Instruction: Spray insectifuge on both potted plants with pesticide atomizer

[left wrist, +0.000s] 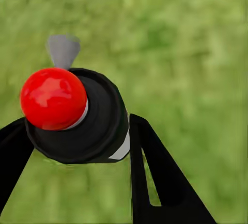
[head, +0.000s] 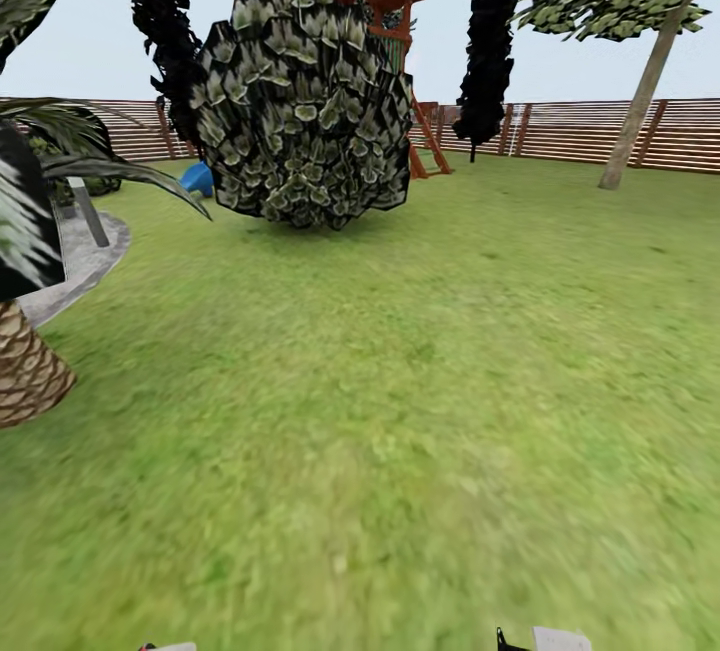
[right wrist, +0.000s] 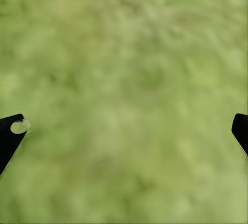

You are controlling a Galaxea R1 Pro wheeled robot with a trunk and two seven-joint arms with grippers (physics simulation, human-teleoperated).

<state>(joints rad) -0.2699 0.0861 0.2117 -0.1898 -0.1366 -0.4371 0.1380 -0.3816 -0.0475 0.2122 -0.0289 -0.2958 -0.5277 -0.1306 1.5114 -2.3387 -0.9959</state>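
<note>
The pesticide atomizer (left wrist: 77,115) is clamped in the left claw (left wrist: 72,146) over the lawn (head: 420,381). The right claw (right wrist: 124,131) is spread apart, empty. Both plants are probably still to be sprayed.

You've got no readable text, labels, brands, numbers or signs anywhere in these views. The object clamped in your left gripper (left wrist: 72,131) shows a plain red cap and black body with a white patch, but no lettering you can make out on it.
</note>
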